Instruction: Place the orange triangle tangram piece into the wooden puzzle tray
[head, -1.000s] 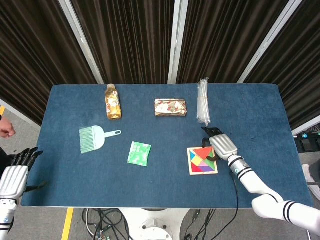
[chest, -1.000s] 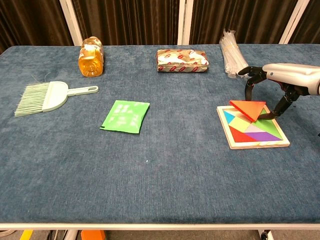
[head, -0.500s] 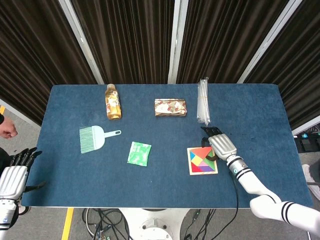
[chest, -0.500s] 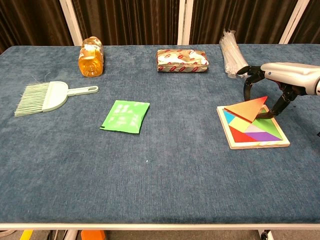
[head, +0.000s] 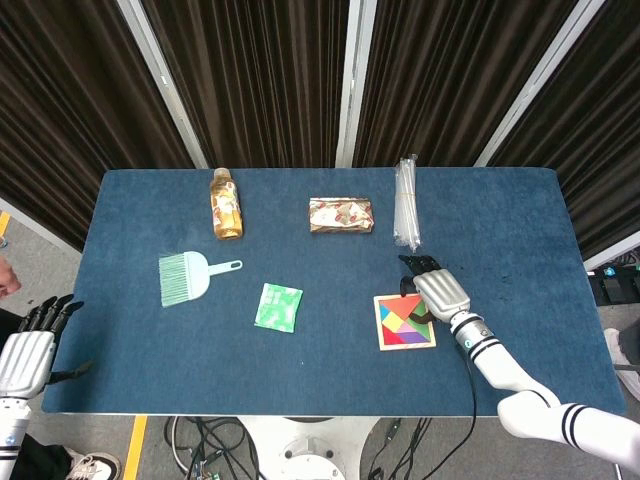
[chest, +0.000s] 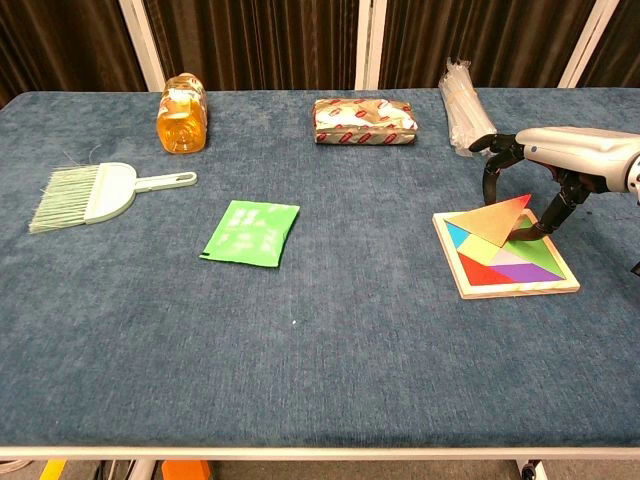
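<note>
One piece is what matters now, the orange triangle tangram piece, and from the head view I see most of it: a small orange patch at the far edge of the wooden puzzle tray, beside my right hand. That hand lies over the tray's far right corner with its dark fingers pointing away from me. Whether it pinches the piece I cannot tell from above. My left hand hangs beside the near left corner of the blue table, off its edge, fingers spread and holding nothing.

From the chest view the situation is clearer. The orange triangle tangram piece stands tilted: its low edge rests inside the wooden puzzle tray and its right corner is lifted up. The fingers of my right hand arch over it, and one dark fingertip touches the piece at the raised side while another comes down on the left, so I judge the hand supports it lightly between them.

To finish the step well, I think I should lower the raised corner slowly and keep the low edge against the neighbouring coloured pieces, so that the triangle drops flat into its free place. If I let go too early, it may stay lying on top of the other pieces.
</note>
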